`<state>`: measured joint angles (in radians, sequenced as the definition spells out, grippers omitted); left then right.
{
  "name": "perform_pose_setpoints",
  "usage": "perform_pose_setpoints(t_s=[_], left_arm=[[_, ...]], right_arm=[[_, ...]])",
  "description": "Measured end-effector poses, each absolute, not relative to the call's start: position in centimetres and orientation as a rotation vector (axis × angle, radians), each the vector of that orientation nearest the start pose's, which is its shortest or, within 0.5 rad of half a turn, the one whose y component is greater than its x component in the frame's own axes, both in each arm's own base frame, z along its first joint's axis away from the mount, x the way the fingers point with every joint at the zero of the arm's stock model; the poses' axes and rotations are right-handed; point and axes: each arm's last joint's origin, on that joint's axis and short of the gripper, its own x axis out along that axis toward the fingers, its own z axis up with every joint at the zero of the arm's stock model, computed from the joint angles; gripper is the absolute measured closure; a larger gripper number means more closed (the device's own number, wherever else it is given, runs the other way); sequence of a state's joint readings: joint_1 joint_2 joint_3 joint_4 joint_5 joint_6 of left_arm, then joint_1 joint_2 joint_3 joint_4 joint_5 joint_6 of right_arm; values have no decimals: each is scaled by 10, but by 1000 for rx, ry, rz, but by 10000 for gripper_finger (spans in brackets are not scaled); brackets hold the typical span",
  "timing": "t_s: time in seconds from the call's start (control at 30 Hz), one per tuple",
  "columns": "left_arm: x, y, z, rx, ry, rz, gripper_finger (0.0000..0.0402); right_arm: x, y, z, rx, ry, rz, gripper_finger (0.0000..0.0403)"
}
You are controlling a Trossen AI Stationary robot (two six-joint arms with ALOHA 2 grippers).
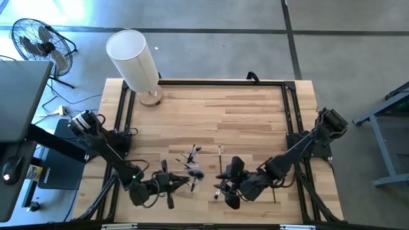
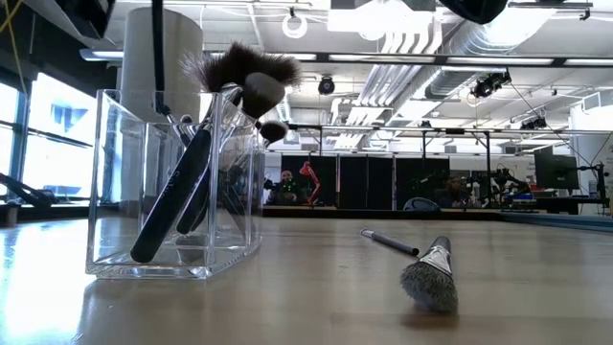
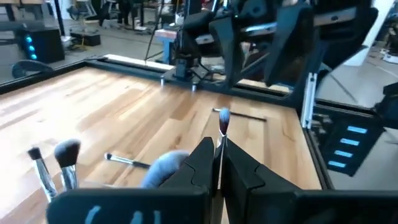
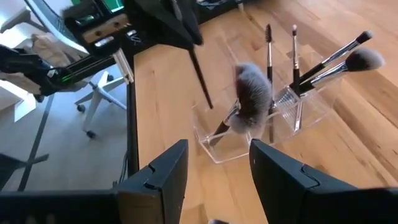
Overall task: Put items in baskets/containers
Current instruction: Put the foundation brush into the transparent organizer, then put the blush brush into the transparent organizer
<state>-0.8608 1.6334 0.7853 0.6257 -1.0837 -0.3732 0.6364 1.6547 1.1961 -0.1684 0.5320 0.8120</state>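
Note:
A clear cup point(image 1: 192, 167) point(image 2: 172, 201) point(image 4: 261, 124) stands on the wood near the table's near edge, between my two grippers. Several brushes lean in it, among them one with a wide fluffy head point(image 2: 239, 72) point(image 4: 252, 93). Another brush point(image 2: 426, 273) point(image 1: 220, 156) lies flat on the table to the cup's right. My left gripper point(image 1: 171, 184) point(image 3: 217, 149) is just left of the cup, shut on a thin brush point(image 3: 222, 118). My right gripper point(image 1: 227, 188) point(image 4: 217, 162) is open to the cup's right and holds nothing. My left gripper pinches a thin brush between its two fingers point(image 3: 202, 163). The small brush head point(image 3: 222, 117) sticks out past the fingertips. In the right wrist view the dark handle point(image 4: 198, 68) slants down from the gripper toward the cup, lifted clear of the table.
A tall white cylinder on a wooden base point(image 1: 134, 61) point(image 2: 158, 57) stands at the far left corner. Black frame rails point(image 1: 204, 82) run along the table's edges. The far half of the wood point(image 1: 217, 115) is bare. A fan point(image 1: 38, 41) stands off the table.

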Motion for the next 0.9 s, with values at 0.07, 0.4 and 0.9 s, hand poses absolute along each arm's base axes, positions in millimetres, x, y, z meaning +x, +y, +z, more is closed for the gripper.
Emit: perform_pose_setpoints(t_s=[0.07, 0.4, 0.9], left_arm=[[236, -226, 200, -200, 92, 239, 394], [251, -222, 173, -324, 186, 172, 362], [238, -213, 219, -372, 125, 127, 270]], right_arm=[[299, 207, 257, 444, 530, -101, 238], [284, 216, 248, 367, 654, -68, 238], [286, 212, 246, 132, 697, 30, 238]])
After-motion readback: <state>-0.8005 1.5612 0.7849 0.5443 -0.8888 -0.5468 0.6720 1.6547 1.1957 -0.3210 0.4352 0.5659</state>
